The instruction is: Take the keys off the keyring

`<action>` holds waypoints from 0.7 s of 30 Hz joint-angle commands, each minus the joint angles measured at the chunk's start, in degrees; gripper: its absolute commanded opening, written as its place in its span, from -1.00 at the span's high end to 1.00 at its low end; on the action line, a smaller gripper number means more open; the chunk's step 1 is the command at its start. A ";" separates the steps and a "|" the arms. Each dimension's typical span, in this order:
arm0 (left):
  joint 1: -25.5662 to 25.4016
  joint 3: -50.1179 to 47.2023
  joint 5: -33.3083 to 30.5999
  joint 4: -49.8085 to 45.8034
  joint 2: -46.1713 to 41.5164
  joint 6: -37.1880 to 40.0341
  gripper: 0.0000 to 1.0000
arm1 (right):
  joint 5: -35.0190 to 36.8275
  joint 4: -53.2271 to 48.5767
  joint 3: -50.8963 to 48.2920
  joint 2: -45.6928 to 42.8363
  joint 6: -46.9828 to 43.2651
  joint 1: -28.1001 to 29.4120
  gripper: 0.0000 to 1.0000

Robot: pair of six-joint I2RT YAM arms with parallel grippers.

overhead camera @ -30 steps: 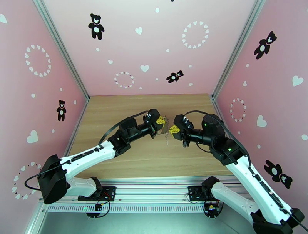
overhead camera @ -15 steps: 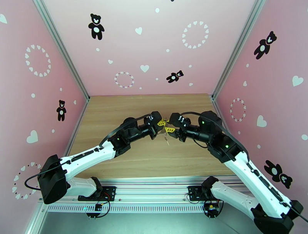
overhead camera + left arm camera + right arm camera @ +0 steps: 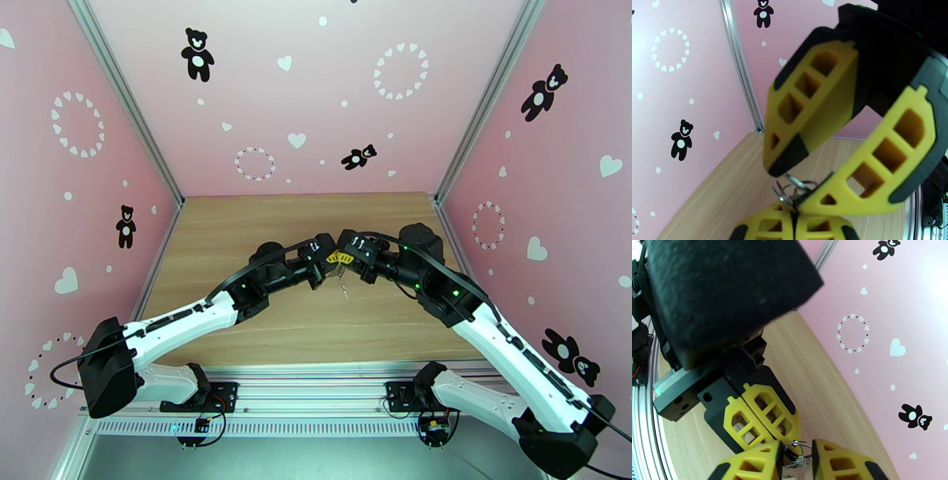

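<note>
Here the left gripper (image 3: 792,213) pinches the keyring (image 3: 800,184) tight, while the right gripper (image 3: 797,457) stands spread around it.

The scene is taken in by the top external camera from above and behind, faced forward and down: the arm bases (image 3: 201,395) are seen along the bottom of the frame, the wooden counter (image 3: 253,221) mid-frame and the pink walls (image 3: 316,103) above. The left wrist camera is set close behind the left jaws, at its lower edge, and is faced at the right jaws. The right wrist camera is aimed the opposite way. The spot where both jaws meet is shared by all views.
</note>
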 commanded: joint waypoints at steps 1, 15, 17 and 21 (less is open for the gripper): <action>-0.41 1.96 0.98 0.64 -1.05 1.01 1.00 | 0.27 -0.90 1.16 0.76 -0.38 0.22 0.52; -0.41 1.98 -0.21 0.53 -1.88 1.27 1.00 | 2.11 -1.83 -0.64 -1.69 2.01 0.19 1.00; -0.41 1.84 -0.75 0.64 -2.13 1.09 1.00 | 3.14 -0.81 -1.37 -2.43 2.62 0.18 1.00; -0.41 1.79 -1.71 0.42 -2.68 1.09 1.00 | 4.21 1.94 -3.55 -4.56 4.03 0.18 1.00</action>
